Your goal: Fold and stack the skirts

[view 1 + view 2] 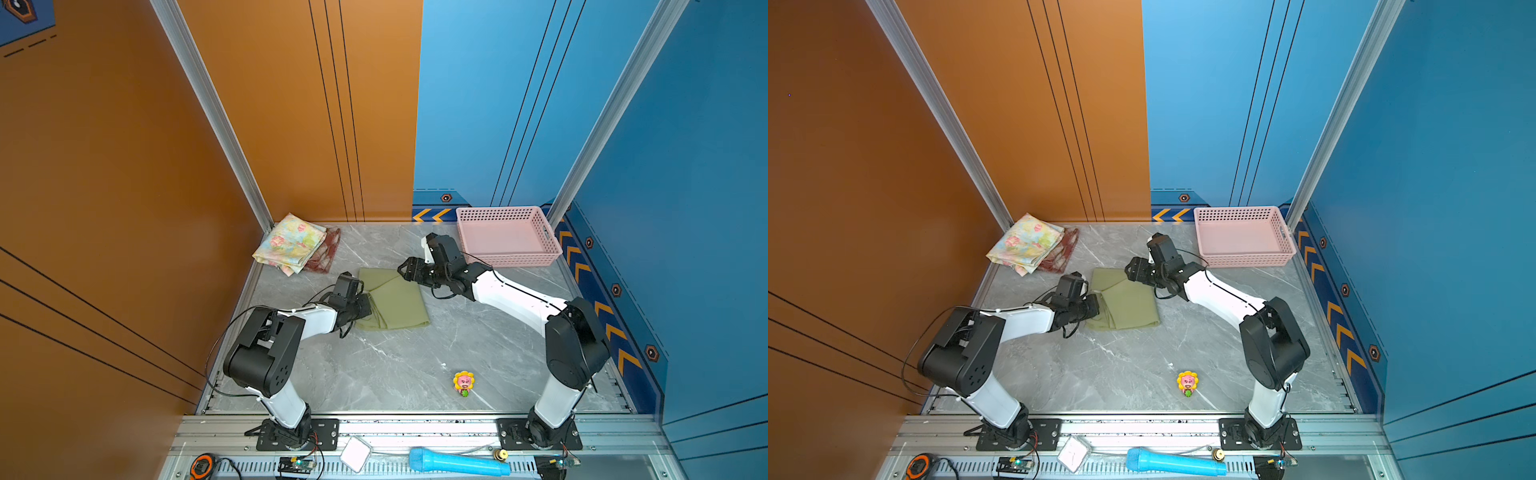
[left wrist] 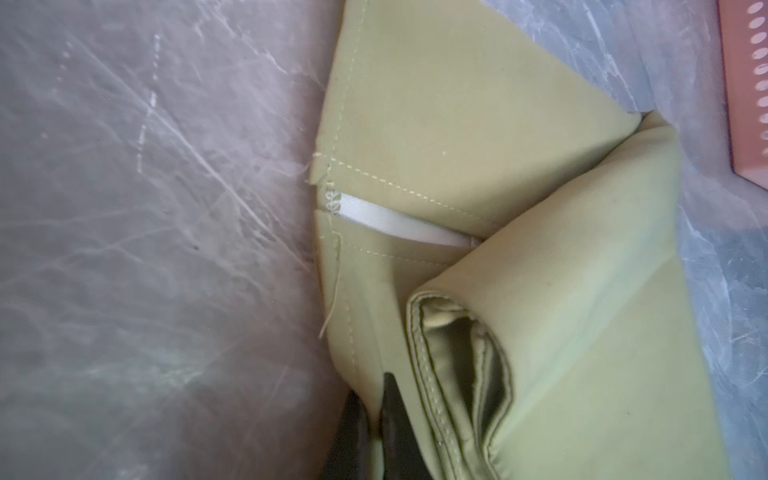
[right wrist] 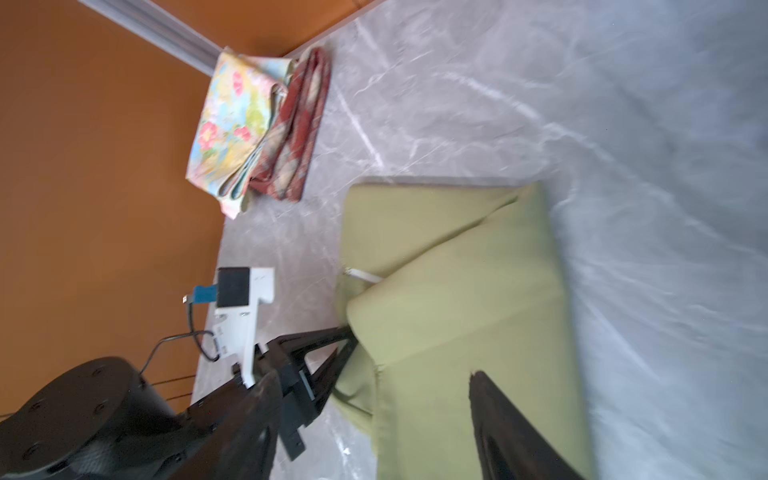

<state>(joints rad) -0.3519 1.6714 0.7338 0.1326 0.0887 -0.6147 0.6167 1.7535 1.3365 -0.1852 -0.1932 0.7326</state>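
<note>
Showing the olive green skirt (image 1: pixel 395 301) folded on the marble worktop (image 1: pixel 395 374), mid-field, its long axis running far to near and leaning slightly rightward; a diagonal flap crosses it. The left tool (image 1: pixel 365 306) is closed, pinching the skirt's left hemmed edge; in both top views its tips are masked by its own wrist. The right tool (image 1: pixel 406 269) stands open at the skirt's far right corner, gripping nothing; the right wrist view is blurred and shows both fingers at the bottom edge. The floral skirt (image 1: pixel 291 245) lies folded atop the plaid skirt (image 1: pixel 326 253) in the far left corner, and the plaid one is mostly covered. The pink basket (image 1: pixel 509 259) sits far right.
</note>
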